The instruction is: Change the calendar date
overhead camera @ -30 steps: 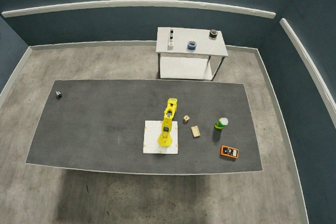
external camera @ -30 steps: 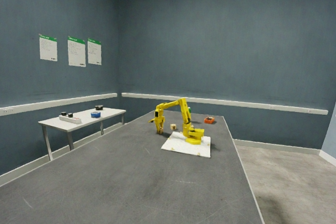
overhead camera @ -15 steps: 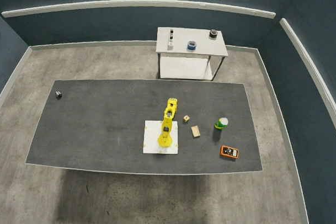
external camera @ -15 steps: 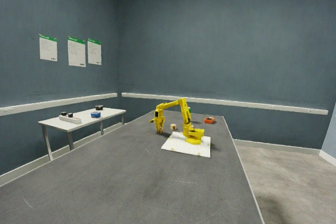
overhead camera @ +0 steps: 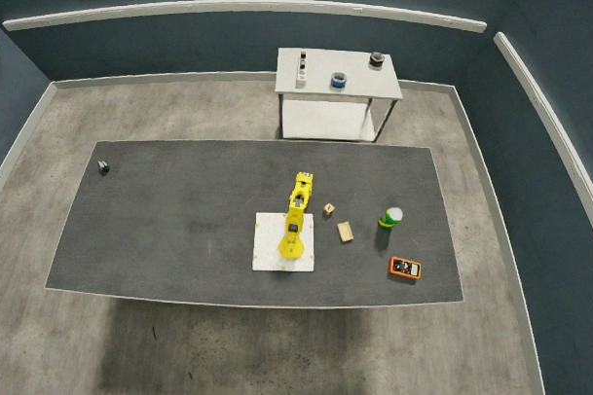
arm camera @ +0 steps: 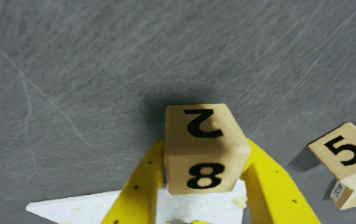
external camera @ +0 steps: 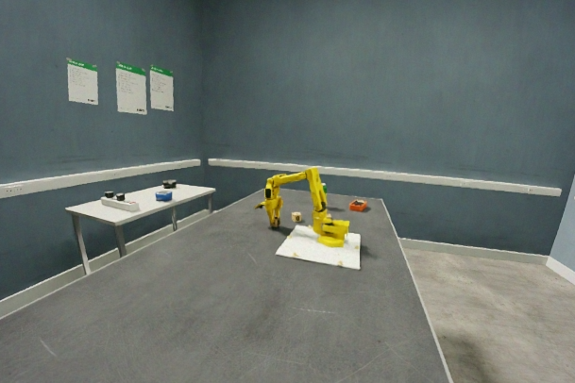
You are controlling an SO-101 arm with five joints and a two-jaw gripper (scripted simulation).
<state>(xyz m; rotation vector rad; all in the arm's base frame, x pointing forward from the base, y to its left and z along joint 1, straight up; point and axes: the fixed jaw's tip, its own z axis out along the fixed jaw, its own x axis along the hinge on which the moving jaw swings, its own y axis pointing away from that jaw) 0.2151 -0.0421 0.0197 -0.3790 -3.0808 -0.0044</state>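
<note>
My gripper (external camera: 275,225) (arm camera: 205,151) is shut on a wooden cube (arm camera: 181,137), low over the tabletop. In the wrist view this cube shows an upside-down 2 on its upper face and an 8 on the face below. Its other faces are hidden. The second wooden cube (overhead camera: 328,208) (external camera: 296,217) (arm camera: 327,141) sits on the table to the right of the gripper, outside the tray. It shows a 5 in the wrist view and a 0 in the exterior view. The wooden tray (overhead camera: 345,233) (arm camera: 348,196) holds no cube; small lettering shows on the second cube's side in the wrist view.
The arm's base stands on a white board (overhead camera: 268,248) (external camera: 297,250). To the right of the tray stand a green can (overhead camera: 390,218) and an orange multimeter (overhead camera: 405,268) (external camera: 358,206). A small dark object (overhead camera: 103,166) lies at the table's far left.
</note>
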